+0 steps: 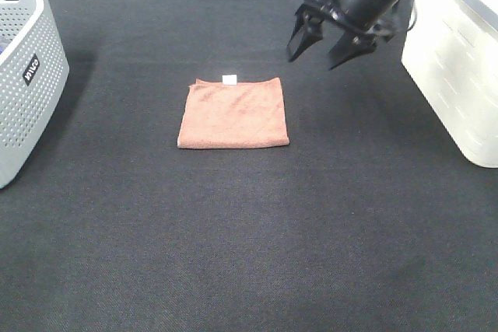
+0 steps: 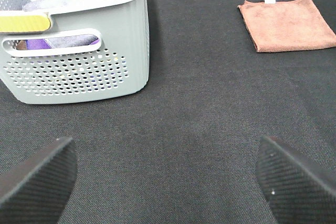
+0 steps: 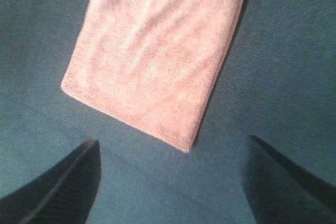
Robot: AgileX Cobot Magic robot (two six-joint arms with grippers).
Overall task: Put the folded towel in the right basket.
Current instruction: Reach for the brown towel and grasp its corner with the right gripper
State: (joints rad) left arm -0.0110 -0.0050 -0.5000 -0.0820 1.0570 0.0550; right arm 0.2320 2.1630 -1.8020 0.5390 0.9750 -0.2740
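A folded brown towel point(image 1: 233, 112) with a small white tag lies flat on the black table. It also shows in the left wrist view point(image 2: 287, 23) and fills the right wrist view point(image 3: 157, 56). My right gripper point(image 1: 317, 46) is open and empty, in the air behind and to the right of the towel. The white right basket point(image 1: 459, 75) stands at the right edge of the table. My left gripper point(image 2: 168, 182) is open and empty, high over the table, out of the exterior high view.
A grey perforated basket point(image 1: 23, 75) stands at the left edge; in the left wrist view point(image 2: 79, 66) it holds several cloths. The black table cloth point(image 1: 249, 254) covers the whole surface.
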